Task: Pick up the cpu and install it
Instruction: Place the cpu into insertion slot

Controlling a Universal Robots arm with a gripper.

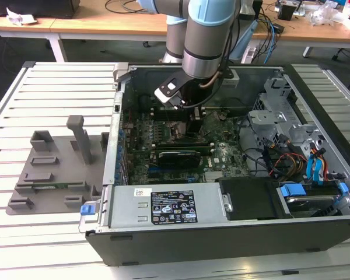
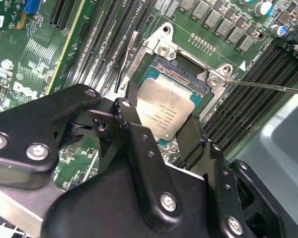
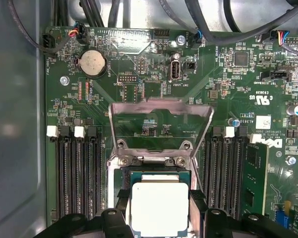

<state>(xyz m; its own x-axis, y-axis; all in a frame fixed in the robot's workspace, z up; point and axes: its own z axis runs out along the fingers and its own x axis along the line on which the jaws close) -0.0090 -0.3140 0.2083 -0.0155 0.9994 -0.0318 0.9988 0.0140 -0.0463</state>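
Gripping silver-grey flat square cpu by opp. edges w/ black pincer over open steel-framed socket mid green mobo; best kept level, corners matched, zero force.

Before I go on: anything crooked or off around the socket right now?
Nothing stands out. The cpu sits square to the socket, gripped at two opposite edges by the gripper; the load plate is swung up clear. Whether the cpu is fully seated cannot be told.
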